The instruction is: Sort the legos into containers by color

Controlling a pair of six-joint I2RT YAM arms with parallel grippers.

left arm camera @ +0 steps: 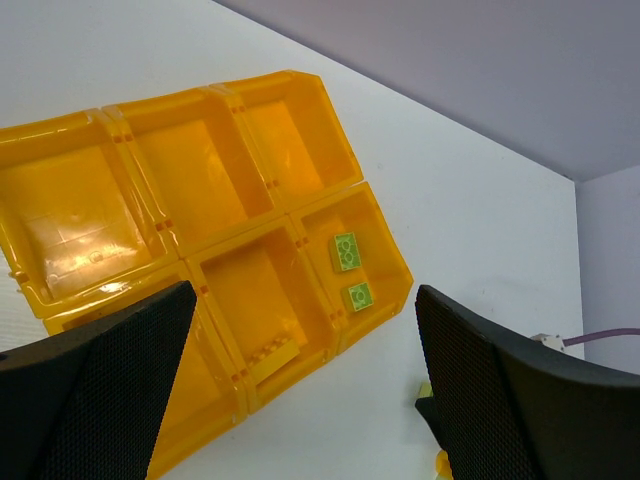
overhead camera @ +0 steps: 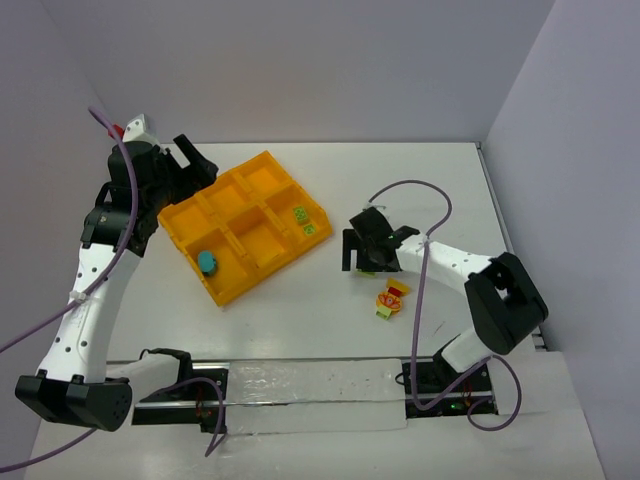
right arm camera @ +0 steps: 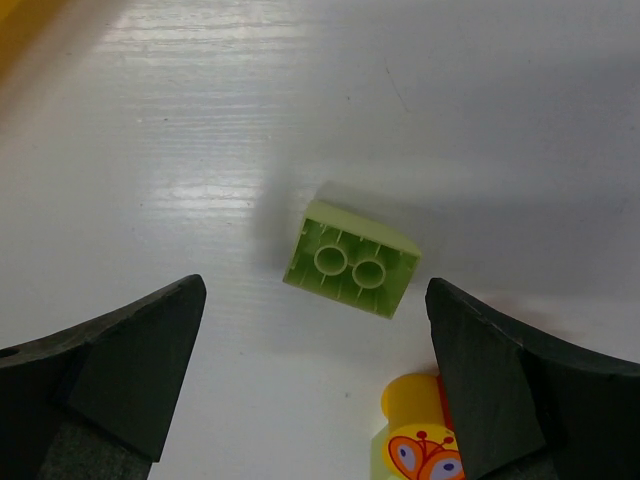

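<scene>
The orange-yellow tray (overhead camera: 224, 295) lies left of centre. Two light green bricks (overhead camera: 305, 222) sit in its right compartment, also in the left wrist view (left arm camera: 346, 250). A teal brick (overhead camera: 207, 262) lies in the near compartment, and a yellow brick (left arm camera: 270, 360) in a middle one. My left gripper (overhead camera: 195, 163) is open and empty, raised over the tray's far left (left arm camera: 300, 400). My right gripper (overhead camera: 366, 258) is open, low over a light green brick (right arm camera: 352, 261) lying studs-down on the table (right arm camera: 315, 385). A yellow, red and green clump (overhead camera: 390, 298) lies just beside it (right arm camera: 420, 445).
White table with grey walls at the back and both sides. A white strip and the arm bases (overhead camera: 300, 395) run along the near edge. A purple cable (overhead camera: 420, 190) loops over the right arm.
</scene>
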